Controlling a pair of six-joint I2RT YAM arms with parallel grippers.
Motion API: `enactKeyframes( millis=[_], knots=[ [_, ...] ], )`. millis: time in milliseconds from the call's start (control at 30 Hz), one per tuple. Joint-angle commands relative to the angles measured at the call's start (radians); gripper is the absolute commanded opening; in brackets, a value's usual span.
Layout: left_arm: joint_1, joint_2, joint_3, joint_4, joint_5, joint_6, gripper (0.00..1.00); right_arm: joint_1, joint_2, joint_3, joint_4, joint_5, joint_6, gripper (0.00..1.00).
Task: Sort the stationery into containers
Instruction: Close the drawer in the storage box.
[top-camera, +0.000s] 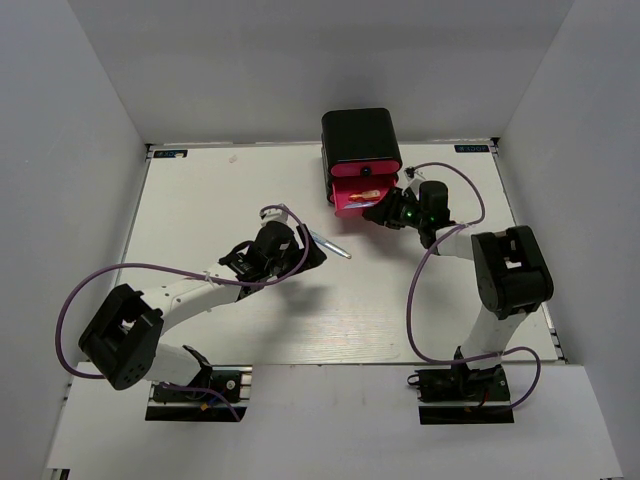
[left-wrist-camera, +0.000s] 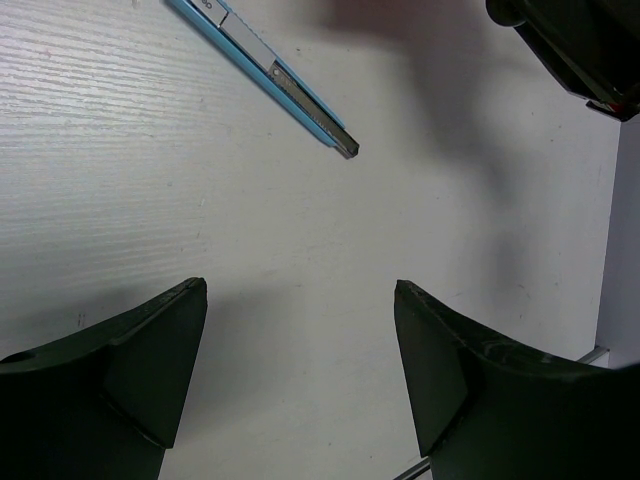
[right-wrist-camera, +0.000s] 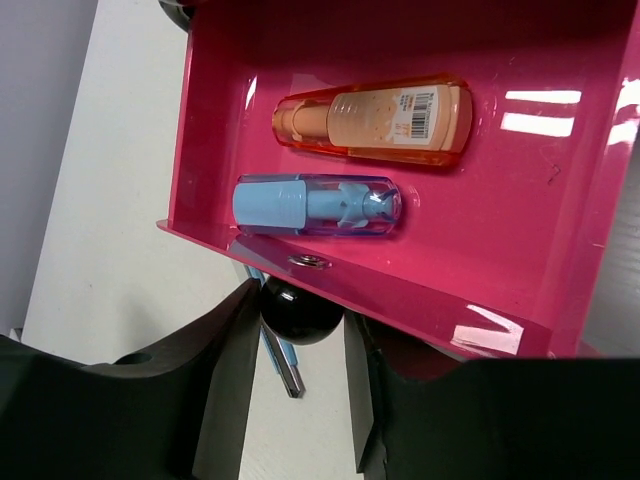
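The black rounded box (top-camera: 360, 135) stands at the back of the table with one pink drawer (top-camera: 357, 198) pulled open. In the right wrist view the drawer (right-wrist-camera: 520, 230) holds an orange capped marker (right-wrist-camera: 375, 120) and a blue capped marker (right-wrist-camera: 315, 205). My right gripper (right-wrist-camera: 303, 312) is shut on the drawer's black knob (right-wrist-camera: 300, 315); it also shows in the top view (top-camera: 385, 212). A thin blue box cutter lies on the table ahead of my left gripper (left-wrist-camera: 300, 300), which is open and empty. The box cutter also shows in the top view (top-camera: 330, 243), just right of the left gripper (top-camera: 308, 250).
The white table (top-camera: 420, 300) is walled in by grey panels on the left, back and right. Purple cables (top-camera: 100, 275) loop off both arms. The right arm's dark body (left-wrist-camera: 570, 40) shows at the top right of the left wrist view.
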Motion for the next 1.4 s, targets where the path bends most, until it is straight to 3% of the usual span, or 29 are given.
enactKeyframes(
  millis=[0, 267, 1033, 1133, 1267, 1367],
  knots=[
    [-0.001, -0.02, 0.039, -0.003, -0.01, 0.01, 0.85, 0.009, 0.019, 0.032, 0.038, 0.023, 0.01, 0.39],
    [-0.001, -0.011, 0.048, -0.012, -0.01, 0.01, 0.85, 0.012, 0.014, 0.072, 0.054, 0.005, 0.005, 0.32],
    [-0.001, 0.0, 0.066, -0.03, -0.009, 0.019, 0.85, 0.004, 0.236, 0.403, -0.011, 0.033, -0.018, 0.33],
    [-0.001, 0.0, 0.066, -0.039, -0.01, 0.019, 0.85, 0.007, 0.241, 0.411, -0.014, 0.031, -0.009, 0.36],
    [-0.001, -0.009, 0.066, -0.04, -0.01, 0.019, 0.85, 0.006, 0.234, 0.377, 0.0, 0.017, 0.009, 0.51],
    [-0.001, -0.009, 0.066, -0.04, -0.01, 0.019, 0.85, 0.001, 0.217, 0.325, 0.018, 0.016, 0.042, 0.54]
  ],
)
